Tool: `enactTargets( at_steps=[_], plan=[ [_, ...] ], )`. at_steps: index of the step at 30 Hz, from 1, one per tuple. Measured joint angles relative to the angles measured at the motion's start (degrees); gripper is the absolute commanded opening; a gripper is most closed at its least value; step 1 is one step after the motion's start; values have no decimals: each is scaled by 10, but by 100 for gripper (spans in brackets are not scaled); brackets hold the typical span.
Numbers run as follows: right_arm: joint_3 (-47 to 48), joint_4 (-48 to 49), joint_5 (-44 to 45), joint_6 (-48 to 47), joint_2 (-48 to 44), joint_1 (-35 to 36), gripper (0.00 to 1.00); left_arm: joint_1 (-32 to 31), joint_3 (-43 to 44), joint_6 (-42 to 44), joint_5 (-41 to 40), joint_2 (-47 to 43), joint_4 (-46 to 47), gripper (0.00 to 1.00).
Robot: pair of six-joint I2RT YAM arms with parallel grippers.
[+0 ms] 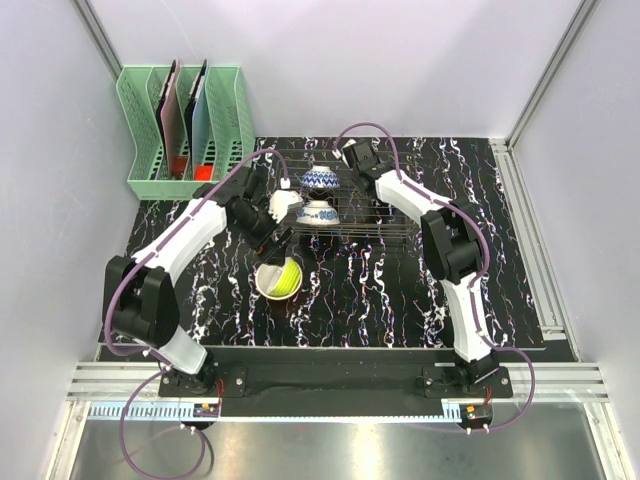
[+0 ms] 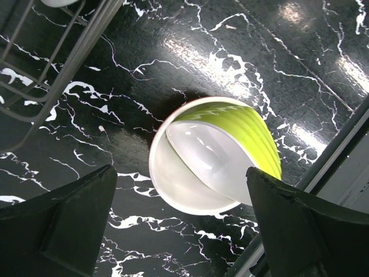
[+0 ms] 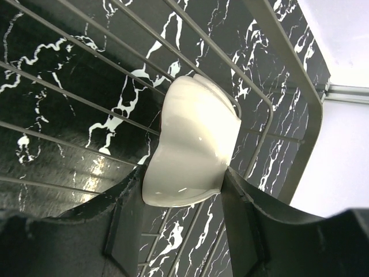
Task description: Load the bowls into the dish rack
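Top view: the lime bowl (image 1: 285, 277) lies tilted inside an outer bowl (image 1: 263, 284) on the worktop (image 1: 390, 295), just on the near side of the rack (image 1: 390, 230); the left arm (image 1: 200, 222) ends right above the pair, while the right arm (image 1: 402, 195) reaches to the rack's far side, so the left is the nearer; two blue bowls (image 1: 320, 180) (image 1: 317, 212) sit in the rack; four bowls and one rack show here.

Left wrist view: the left fingers (image 2: 69, 219) stand wide, one on each side of the lime bowl (image 2: 239, 135), which is straight below and untouched; the outer bowl (image 2: 173, 193) cradles it; the rack (image 2: 69, 57) lies toward the upper left; two bowls.

Right wrist view: the right fingers (image 3: 124, 228) grip one pale bowl (image 3: 193, 144), on edge over the rack (image 3: 291, 109) wires near a corner; probably the fifth.
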Motion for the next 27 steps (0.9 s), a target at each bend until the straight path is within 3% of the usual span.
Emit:
enactTargets(
  at_steps=[13, 19, 21, 27],
  plan=[
    [-7, 10, 10, -6, 3, 3, 3, 0, -19, 18, 19, -47, -13, 99],
    [-20, 31, 39, -22, 9, 18, 25, 0, -29, 21, 26, -66, -15, 99],
    [-21, 38, 47, -25, 13, 23, 41, 0, -29, 23, 27, -75, -17, 99],
    [-23, 48, 58, -28, 17, 29, 67, 0, -34, 29, 29, -85, -18, 99]
  ],
)
